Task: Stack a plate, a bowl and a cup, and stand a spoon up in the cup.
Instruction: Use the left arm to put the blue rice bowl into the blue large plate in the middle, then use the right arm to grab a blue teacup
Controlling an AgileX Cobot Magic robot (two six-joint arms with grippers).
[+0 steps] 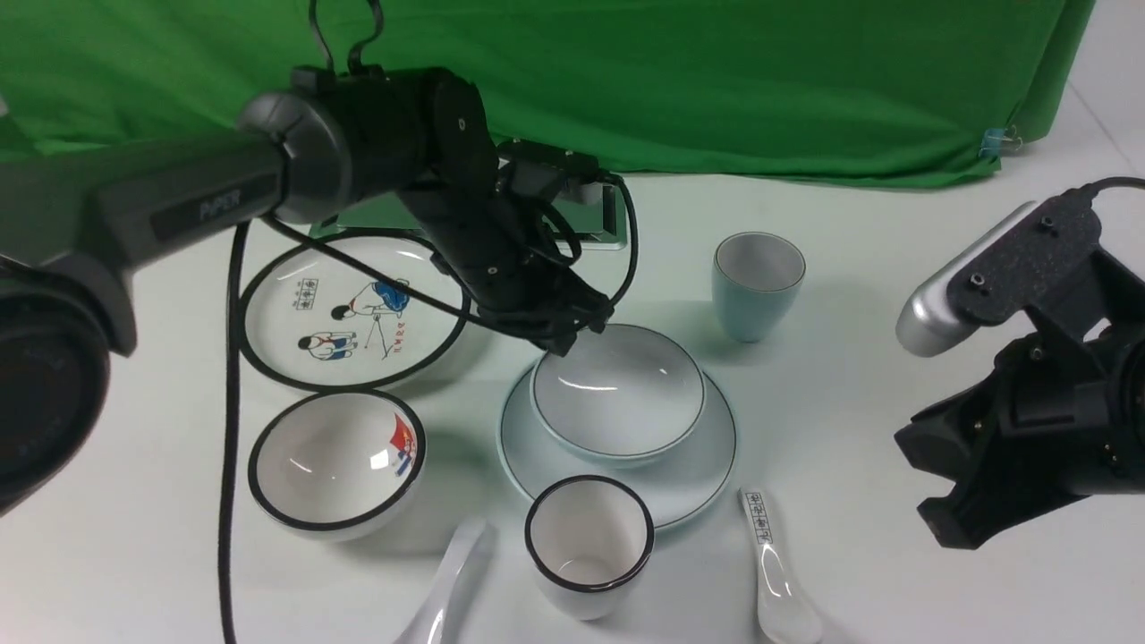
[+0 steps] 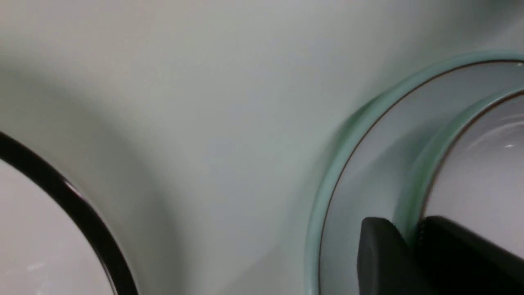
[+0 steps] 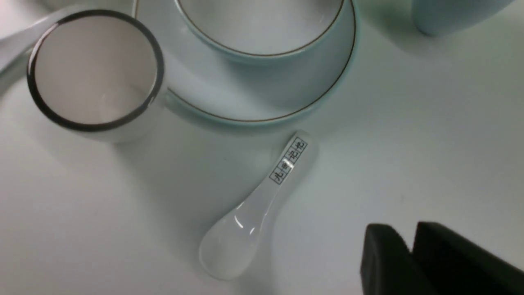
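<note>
Left claw point(image 1: 572, 333): we saw it opening at the far-left rim of the pale blue bowl point(image 1: 617, 394), one finger inside and one outside.
Bowl: it sat on the pale blue plate point(image 1: 702, 470).
Cup: the pale blue cup point(image 1: 758, 284) stood upright behind the plate, apart from it.
Spoon: the plain white spoon point(image 1: 452, 577) lay just left of the black-rimmed cup point(image 1: 588, 546).
Right claw point(image 1: 948, 528): we found it slightly open and empty, hovering right of the printed spoon point(image 1: 776, 572).
</note>
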